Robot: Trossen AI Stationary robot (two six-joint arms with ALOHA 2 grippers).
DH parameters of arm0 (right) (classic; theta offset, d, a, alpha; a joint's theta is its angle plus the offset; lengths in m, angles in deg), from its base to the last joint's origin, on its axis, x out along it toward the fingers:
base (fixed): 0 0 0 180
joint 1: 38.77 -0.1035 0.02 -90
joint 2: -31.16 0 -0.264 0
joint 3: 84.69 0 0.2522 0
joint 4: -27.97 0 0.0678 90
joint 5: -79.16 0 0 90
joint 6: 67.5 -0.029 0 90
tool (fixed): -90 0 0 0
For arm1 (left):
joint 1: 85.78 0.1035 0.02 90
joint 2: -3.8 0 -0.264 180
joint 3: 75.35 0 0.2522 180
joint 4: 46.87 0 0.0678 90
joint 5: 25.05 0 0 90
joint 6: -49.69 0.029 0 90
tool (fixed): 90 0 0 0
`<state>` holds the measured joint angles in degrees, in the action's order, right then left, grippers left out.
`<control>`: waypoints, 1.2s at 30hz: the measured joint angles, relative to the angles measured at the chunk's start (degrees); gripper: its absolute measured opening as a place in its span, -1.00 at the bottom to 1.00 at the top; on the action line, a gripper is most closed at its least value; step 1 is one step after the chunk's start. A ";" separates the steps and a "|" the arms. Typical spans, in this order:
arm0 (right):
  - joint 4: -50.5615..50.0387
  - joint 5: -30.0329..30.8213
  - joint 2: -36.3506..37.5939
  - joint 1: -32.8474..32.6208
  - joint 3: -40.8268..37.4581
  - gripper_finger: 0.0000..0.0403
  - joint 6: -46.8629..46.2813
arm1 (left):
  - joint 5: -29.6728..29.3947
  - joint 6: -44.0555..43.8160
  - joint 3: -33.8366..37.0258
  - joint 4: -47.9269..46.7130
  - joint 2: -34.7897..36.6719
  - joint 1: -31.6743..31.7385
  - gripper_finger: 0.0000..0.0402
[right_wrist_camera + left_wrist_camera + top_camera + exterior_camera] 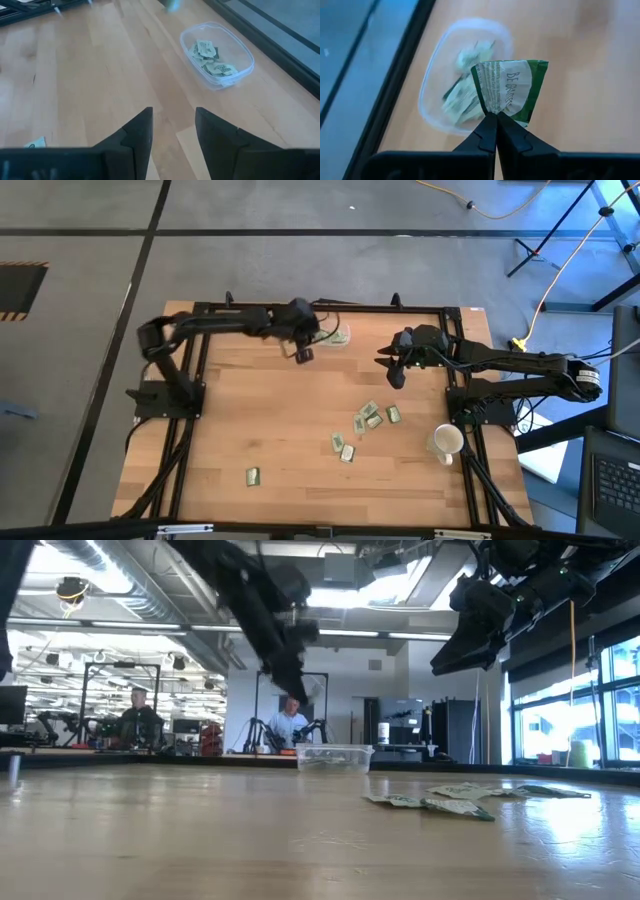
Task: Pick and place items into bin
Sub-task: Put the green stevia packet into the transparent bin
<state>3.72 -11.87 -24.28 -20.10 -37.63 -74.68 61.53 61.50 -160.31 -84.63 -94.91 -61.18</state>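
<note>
My left hand [496,116] pinches a packet [510,90] by its edge so it dangles on its way to the bin [335,336] at twelve o'clock. My right hand [173,127] waits, jaws parted, empty.

A: Any print we can read?

B: One spot only. The packet [510,90] pinched at the tips of the left gripper [496,116] carries dark capitals on its white face, running sideways just above the fingertips: we read "BE", then letters that blur out. We cannot finish the word.

A: The fine print beside it?

B: On the packet's side nearer the bin [465,75], we see lines of small type, too small to read.

A: Packets in the bin, ahead of the right gripper [173,131]?

B: We see dark marks on them, nothing legible.
</note>
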 joint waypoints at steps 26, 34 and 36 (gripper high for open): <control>-1.28 0.00 -0.07 0.00 0.00 -0.25 0.33 | 0.04 5.55 -13.38 -8.99 -14.72 5.22 -0.98; -1.26 0.00 -0.07 0.00 0.00 -0.25 0.33 | 0.00 5.47 -13.38 -8.97 -14.78 5.22 -0.98; -1.26 0.00 -0.07 0.00 0.00 -0.25 0.33 | -0.02 5.38 -13.38 -8.60 -15.36 5.20 -0.98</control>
<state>2.46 -11.87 -24.35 -20.10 -37.63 -74.35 61.51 66.88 -173.69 -93.23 -110.27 -55.98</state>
